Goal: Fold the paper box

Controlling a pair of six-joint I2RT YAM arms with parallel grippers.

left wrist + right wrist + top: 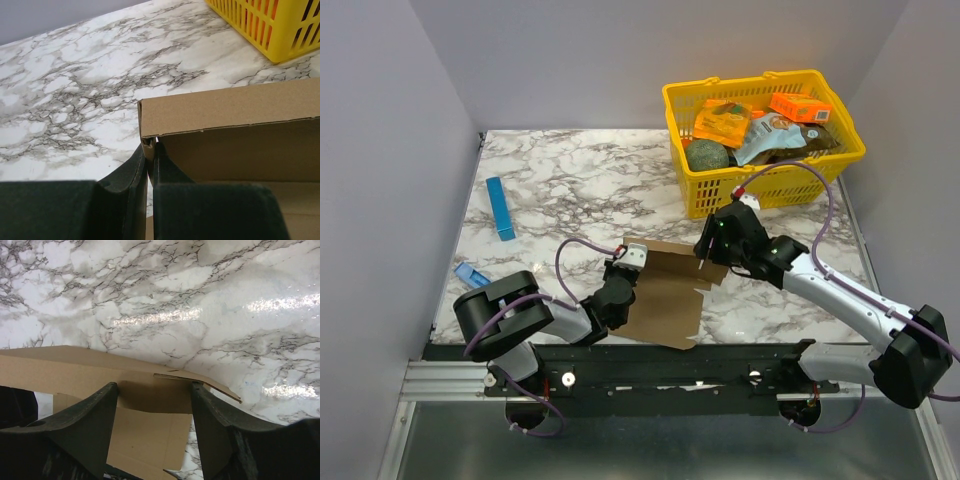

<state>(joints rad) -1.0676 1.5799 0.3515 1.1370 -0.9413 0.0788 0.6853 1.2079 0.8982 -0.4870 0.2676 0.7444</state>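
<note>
The paper box (670, 292) is a brown cardboard sheet lying on the marble table between the two arms, its far edge folded up into a low wall (235, 107). My left gripper (628, 262) is shut on the far left corner of that wall, and the corner is pinched between the fingertips (149, 146). My right gripper (704, 256) hangs open over the far right end of the sheet. In the right wrist view the raised wall (75, 371) runs across in front of the spread fingers (111, 392), and a thin flap (215, 384) rests on the tip of the right one.
A yellow basket (700, 200) with orange packets and other goods stands at the back right, close behind the right gripper; its corner (280, 30) shows in the left wrist view. A blue strip (500, 208) and a small blue piece (470, 272) lie at the left.
</note>
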